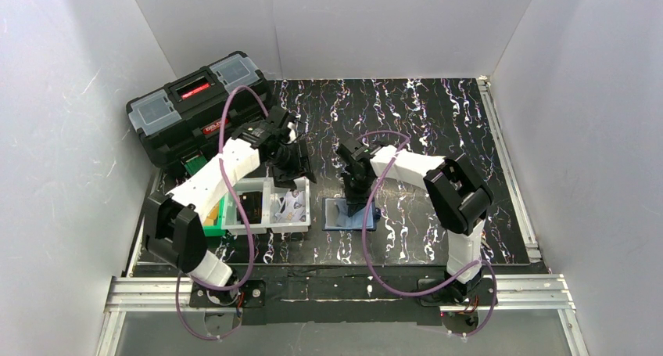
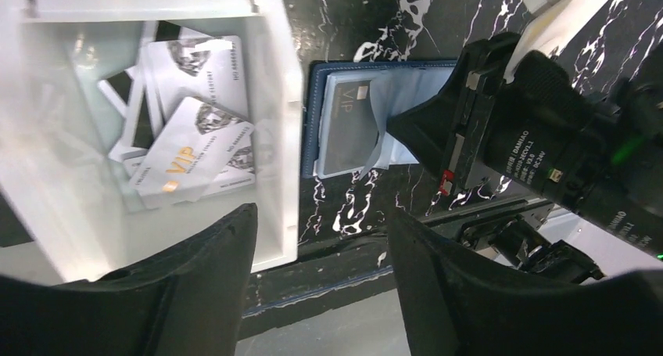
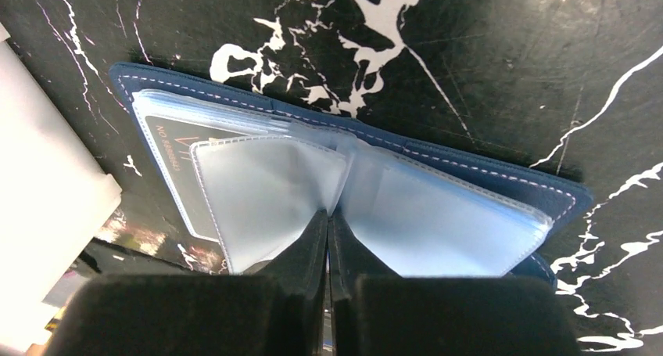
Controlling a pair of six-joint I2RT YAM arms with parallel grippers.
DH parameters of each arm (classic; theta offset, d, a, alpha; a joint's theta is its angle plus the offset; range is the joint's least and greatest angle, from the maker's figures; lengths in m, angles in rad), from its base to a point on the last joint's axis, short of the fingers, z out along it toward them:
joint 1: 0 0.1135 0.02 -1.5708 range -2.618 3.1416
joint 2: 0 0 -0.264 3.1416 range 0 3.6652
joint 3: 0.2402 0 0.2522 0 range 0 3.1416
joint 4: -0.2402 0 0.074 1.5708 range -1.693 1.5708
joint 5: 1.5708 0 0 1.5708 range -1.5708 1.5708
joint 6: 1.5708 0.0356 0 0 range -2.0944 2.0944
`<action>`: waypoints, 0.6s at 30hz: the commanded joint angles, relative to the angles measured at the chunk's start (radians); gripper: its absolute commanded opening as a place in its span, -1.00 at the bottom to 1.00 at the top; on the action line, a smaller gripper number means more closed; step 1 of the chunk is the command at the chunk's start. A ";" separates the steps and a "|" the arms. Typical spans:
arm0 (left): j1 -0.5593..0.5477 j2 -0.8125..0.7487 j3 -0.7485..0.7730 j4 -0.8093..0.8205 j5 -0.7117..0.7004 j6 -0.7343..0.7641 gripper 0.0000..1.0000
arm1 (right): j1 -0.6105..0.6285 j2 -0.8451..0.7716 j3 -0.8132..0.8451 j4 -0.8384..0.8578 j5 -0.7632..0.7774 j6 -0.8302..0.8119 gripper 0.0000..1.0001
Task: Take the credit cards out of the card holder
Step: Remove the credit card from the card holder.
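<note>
The card holder (image 1: 350, 213) lies open just right of the white tray (image 2: 277, 98), where white slips (image 2: 188, 152) lie. One dark card (image 3: 168, 137) is not yet out. The right claw (image 3: 328, 223) is pinched shut at the clear pockets. The left claw (image 2: 320, 219) hangs wide and empty.

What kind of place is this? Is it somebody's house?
Probably a robot test booth, not a house: white walls box in a black marbled table, two robot arms stand on a metal rail, and a toolbox sits behind.
</note>
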 commanded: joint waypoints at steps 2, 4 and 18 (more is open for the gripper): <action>-0.082 0.059 0.064 0.006 0.008 -0.018 0.08 | -0.049 -0.011 -0.110 0.082 -0.048 -0.037 -0.91; -0.114 0.090 0.077 0.012 0.007 -0.019 0.03 | -0.065 -0.022 -0.132 0.107 -0.079 -0.037 -0.91; -0.244 0.339 0.113 0.071 0.045 0.000 -0.08 | -0.142 -0.056 -0.229 0.206 -0.172 -0.053 -0.93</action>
